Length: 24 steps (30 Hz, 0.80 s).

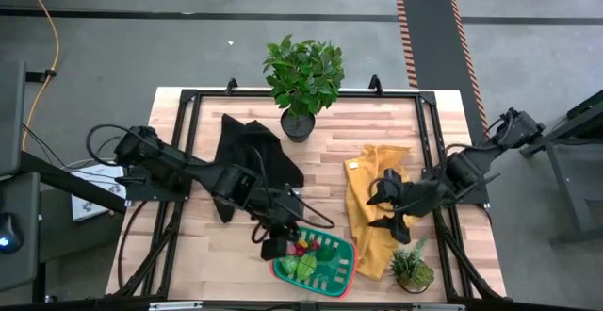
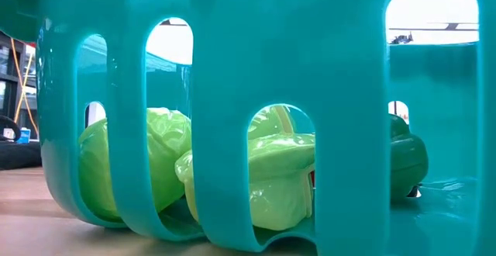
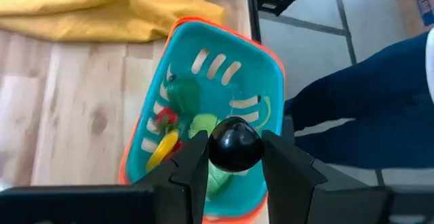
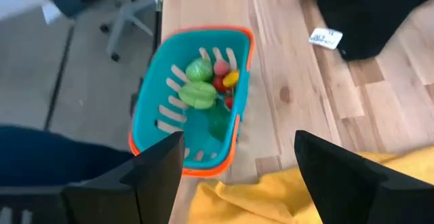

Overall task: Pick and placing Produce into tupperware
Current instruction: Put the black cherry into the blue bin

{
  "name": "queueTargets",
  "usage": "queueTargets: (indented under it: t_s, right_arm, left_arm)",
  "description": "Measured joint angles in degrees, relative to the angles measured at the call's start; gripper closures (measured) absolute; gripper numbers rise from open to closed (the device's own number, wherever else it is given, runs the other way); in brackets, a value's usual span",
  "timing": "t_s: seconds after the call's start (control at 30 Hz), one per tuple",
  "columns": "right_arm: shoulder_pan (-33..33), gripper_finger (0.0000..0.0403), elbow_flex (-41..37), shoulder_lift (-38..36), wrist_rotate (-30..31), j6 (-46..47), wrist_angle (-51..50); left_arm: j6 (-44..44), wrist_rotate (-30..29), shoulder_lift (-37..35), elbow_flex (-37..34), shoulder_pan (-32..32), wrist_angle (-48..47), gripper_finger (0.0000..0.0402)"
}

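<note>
The left claw point(image 3: 234, 157) pinches a dark round piece of produce point(image 3: 234, 144) just above the tupperware point(image 1: 341, 279), which sits at the tabletop's point(image 1: 325, 165) front edge holding more pieces. The right claw point(image 1: 388, 209) gapes wide, empty, over the yellow cloth point(image 1: 375, 165).

You have a yellow cloth point(image 1: 375, 207) crumpled on the wooden table point(image 1: 330, 160), a black cloth point(image 1: 250, 151) well apart from it, a leafy potted plant point(image 1: 303, 80) at the far edge, and a small potted plant point(image 1: 412, 269) touching the yellow cloth's near corner.
</note>
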Motion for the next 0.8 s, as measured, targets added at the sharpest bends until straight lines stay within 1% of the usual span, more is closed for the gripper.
queueTargets:
  t_s: [0.1, 0.17, 0.2, 0.23, 0.3, 0.4, 0.47, 0.53, 0.6, 0.67, 0.73, 0.8]
  right_arm:
    - [0.3, 0.0133, -0.05, 2.29, -2.42, -1.1, -0.22]
    - [0.72, 0.0133, -0.11, 3.73, -3.05, -1.64, -1.34]
    - [0.89, 0.0133, -0.12, 4.4, -3.38, -1.94, -1.49]
    - [0.99, 0.0133, -0.1, 5.06, -3.43, -2.05, -1.34]
    - [1.49, 0.0133, -0.09, 6.34, -3.42, -2.3, -1.83]
    - [1.69, 0.0133, -0.09, 8.42, -3.43, -2.98, -1.92]
    - [1.68, 0.0133, -0.09, 9.77, -3.81, -3.45, -2.08]
    - [1.67, 0.0133, -0.09, 10.91, -3.83, -3.56, -2.02]
    - [1.66, 0.0133, -0.09, 11.86, -3.95, -3.84, -1.91]
    - [1.67, 0.0133, -0.09, 12.5, -4.33, -4.01, -1.29]
    - [1.67, 0.0133, -0.09, 13.0, -4.49, -4.01, -0.93]
    - [1.67, 0.0133, -0.09, 13.34, -4.57, -4.01, 0.0]
  left_arm:
    - [-0.1, 0.49, 1.14, -0.31, 0.07, -1.19, 0.0289]
    - [-0.84, 1.0, 2.37, 0.06, 0.11, 1.77, 0.0289]
    - [-1.12, 1.17, 2.51, -0.08, 0.12, 0.73, 0.0289]
    - [-1.19, 1.77, 2.56, -0.29, 0.13, -0.07, 0.0289]
    - [-1.38, 3.0, 3.71, 0.08, 0.11, 2.88, 0.0289]
    - [-1.5, 4.12, 4.54, -0.29, -0.18, 2.05, 0.0289]
    - [-1.57, 4.16, 5.67, 0.07, -0.37, 4.03, 0.0289]
    - [-1.51, 4.98, 6.23, -0.23, -0.68, 2.04, 0.0289]
    - [-1.54, 5.51, 7.28, -0.03, -0.7, 3.74, 0.0289]
    - [-1.52, 5.74, 7.43, -0.2, -1.05, 1.93, 0.0289]
    - [-1.51, 5.82, 8.3, 0.06, -1.11, 3.68, 0.0289]
    - [-1.33, 5.66, 8.69, -0.21, -1.38, 2.27, 0.0289]
